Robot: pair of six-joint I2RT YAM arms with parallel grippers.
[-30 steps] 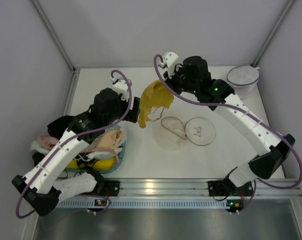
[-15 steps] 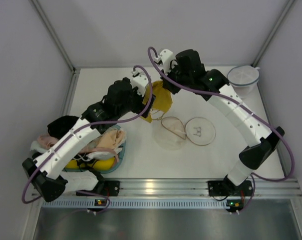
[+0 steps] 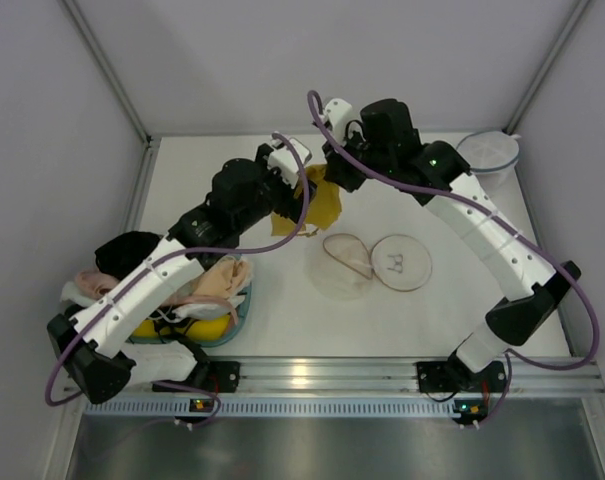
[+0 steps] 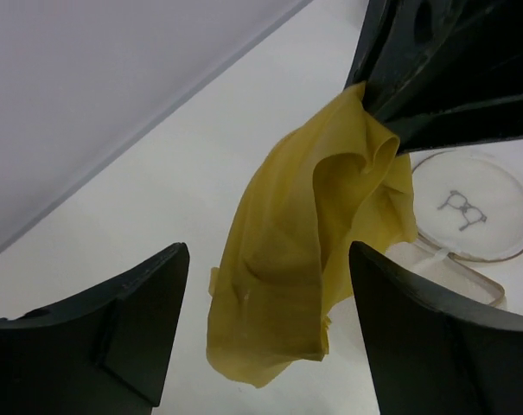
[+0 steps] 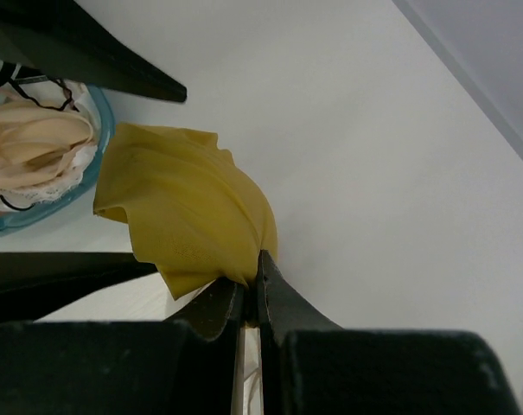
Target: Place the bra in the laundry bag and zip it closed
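Observation:
The mustard-yellow bra hangs bunched above the table at the back centre. My right gripper is shut on its top edge; the right wrist view shows the jaws pinching the fabric at the gripper. My left gripper is open, and in the left wrist view its two fingers stand either side of the bra's hanging lower part without touching it. The laundry bag lies open on the table in front of the bra, its lid with the dark mark flat to the right.
A blue-rimmed round bag stands at the back right. A blue basket of peach and pink garments sits at the left, with a black garment beside it. The enclosure walls close in at the left, back and right.
My left arm has swung right and back until its open fingers flank the hanging bra. My right gripper has kept hold of the bra and shifted only slightly.

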